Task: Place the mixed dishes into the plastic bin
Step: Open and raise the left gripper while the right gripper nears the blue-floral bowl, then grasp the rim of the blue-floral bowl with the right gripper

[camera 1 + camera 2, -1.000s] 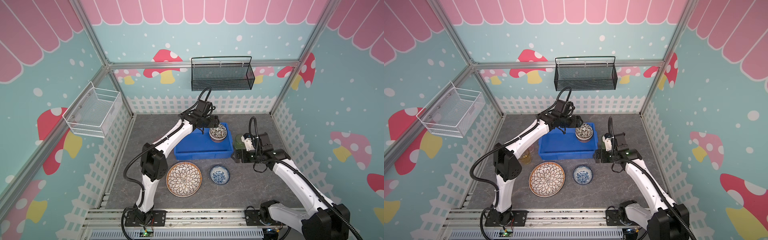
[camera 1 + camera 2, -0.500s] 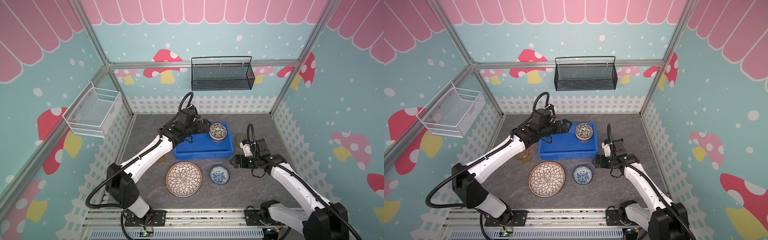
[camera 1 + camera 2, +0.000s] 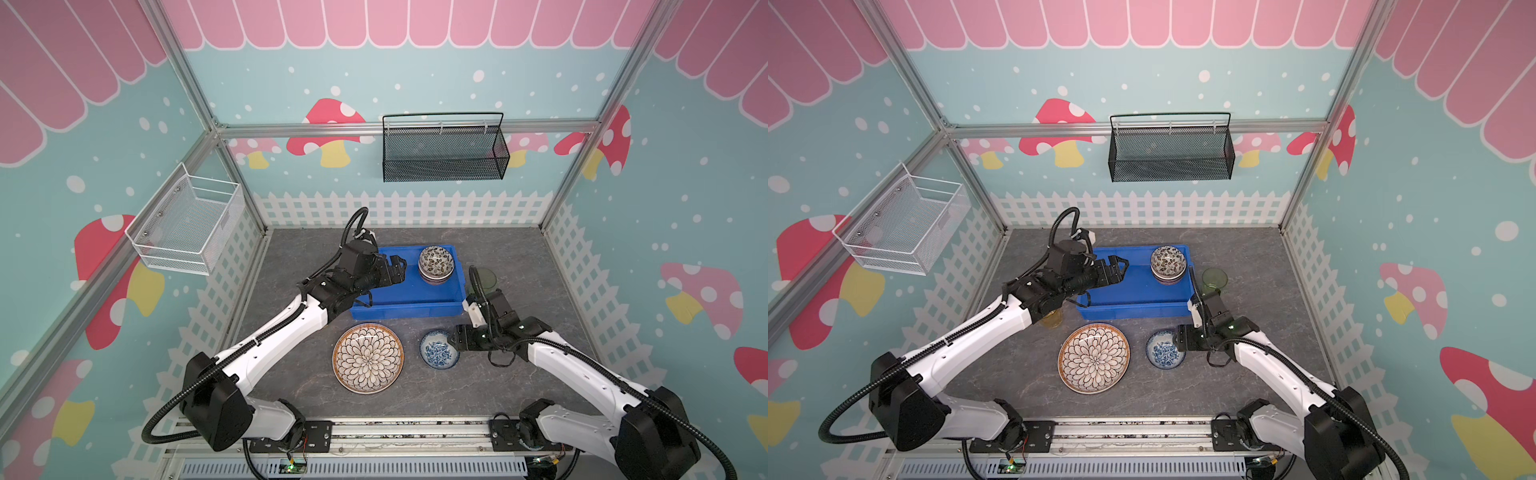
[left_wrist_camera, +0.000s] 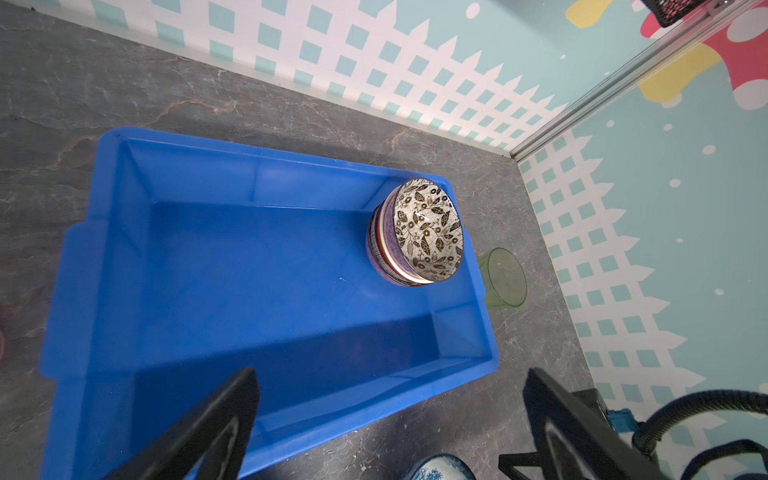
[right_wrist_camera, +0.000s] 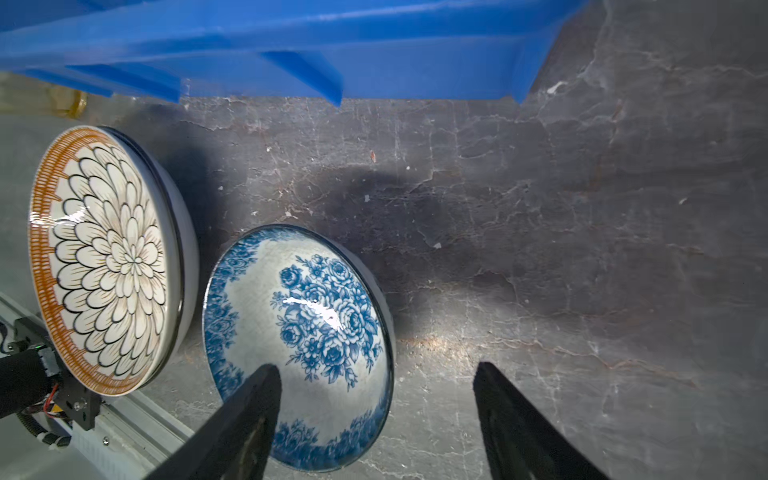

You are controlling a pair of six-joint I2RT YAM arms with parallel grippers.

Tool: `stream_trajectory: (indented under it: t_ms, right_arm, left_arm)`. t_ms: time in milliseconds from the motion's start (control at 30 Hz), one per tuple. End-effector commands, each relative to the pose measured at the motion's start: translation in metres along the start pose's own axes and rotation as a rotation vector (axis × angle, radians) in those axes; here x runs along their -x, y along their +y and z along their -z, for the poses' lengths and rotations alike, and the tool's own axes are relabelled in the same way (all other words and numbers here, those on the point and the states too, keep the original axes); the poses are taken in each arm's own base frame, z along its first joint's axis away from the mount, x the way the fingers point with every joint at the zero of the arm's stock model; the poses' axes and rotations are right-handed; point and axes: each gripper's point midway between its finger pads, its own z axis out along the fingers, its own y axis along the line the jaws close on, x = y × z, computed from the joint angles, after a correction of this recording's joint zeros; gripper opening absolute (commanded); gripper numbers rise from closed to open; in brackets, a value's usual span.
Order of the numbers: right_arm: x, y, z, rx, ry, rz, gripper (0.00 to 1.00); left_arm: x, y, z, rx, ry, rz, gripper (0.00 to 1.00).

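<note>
The plastic bin (image 3: 415, 293) (image 3: 1133, 286) is a blue tub at mid-table, with a stack of patterned bowls (image 3: 435, 264) (image 4: 428, 230) in its far right corner. My left gripper (image 3: 397, 270) (image 4: 390, 415) hangs open and empty over the bin's left half. In front of the bin lie the petal-pattern plate (image 3: 368, 358) (image 5: 104, 257) and a blue floral bowl (image 3: 438, 355) (image 5: 299, 307). My right gripper (image 3: 453, 338) (image 5: 374, 399) is open above that bowl's right rim, neither finger (image 5: 249, 415) inside it yet. A green cup (image 3: 486, 279) (image 4: 503, 278) stands right of the bin.
An amber cup (image 3: 1052, 320) stands left of the bin, half hidden under my left arm. A black mesh basket (image 3: 442, 151) hangs on the back wall and a white wire basket (image 3: 187, 226) on the left wall. White fence panels edge the grey table.
My left gripper has drawn back leftward from the bowl stack, open. My right gripper has come from beside the green cup down to the blue floral bowl, its jaws narrowing.
</note>
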Motion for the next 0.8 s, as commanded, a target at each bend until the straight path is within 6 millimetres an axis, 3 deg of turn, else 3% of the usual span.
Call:
stream_trajectory:
  t_ms: [0,767]
  right_arm:
    - [-0.002,0.000,-0.007,-0.008,-0.001,-0.009,0.73]
    - [-0.014,0.001,-0.030,-0.037,0.054,0.002,0.50]
  left_arm:
    - [0.005,0.007,0.008,0.017,-0.029,0.033,0.99]
    - [-0.001,0.001,-0.009,0.011,0.040,0.002,0.99]
